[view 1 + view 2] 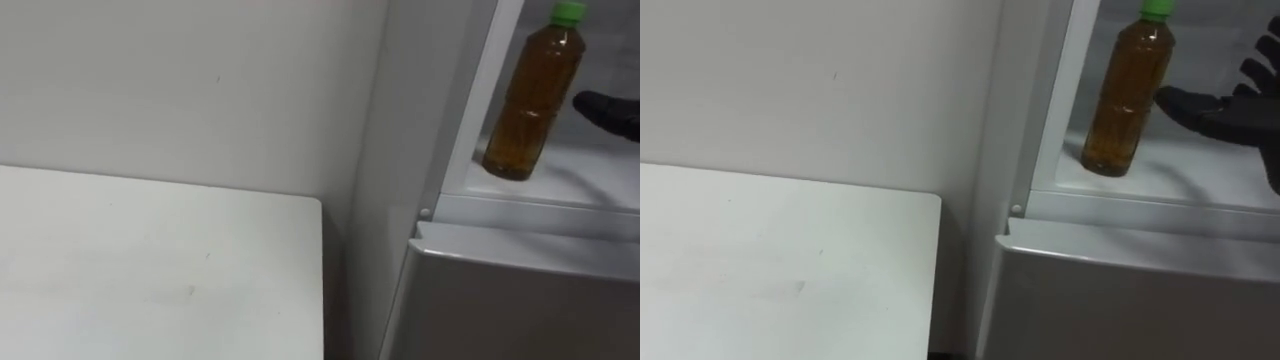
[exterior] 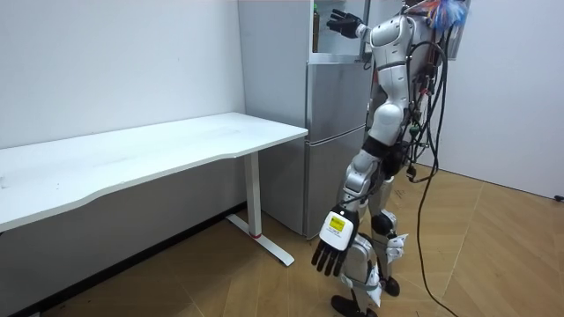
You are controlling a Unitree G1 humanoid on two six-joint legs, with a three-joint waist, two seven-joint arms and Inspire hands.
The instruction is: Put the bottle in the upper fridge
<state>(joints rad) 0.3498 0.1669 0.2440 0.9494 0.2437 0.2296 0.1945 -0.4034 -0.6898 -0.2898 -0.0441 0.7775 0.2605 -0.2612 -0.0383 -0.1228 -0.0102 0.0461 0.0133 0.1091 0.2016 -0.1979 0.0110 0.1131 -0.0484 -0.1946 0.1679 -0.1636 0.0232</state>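
Stationed at the fridge (image 2: 335, 132), next to the white bench (image 1: 150, 270). Amber bottle (image 1: 530, 100) with green cap: upright on the white shelf (image 1: 1180, 165) of the open upper compartment, toward its left edge. Right hand (image 1: 1225, 105): raised inside that compartment, fingers straight and spread, nothing held, fingertips just beside the bottle; touching or apart not determinable. Left hand (image 2: 333, 246): hanging low at the side, fingers loosely extended, empty.

Clear glossy plastic bottle (image 1: 530, 95) inside the smooth grey fridge (image 1: 500, 300), matt white desk (image 1: 150, 270) beside the fridge, wood-grain floor (image 2: 493, 255)
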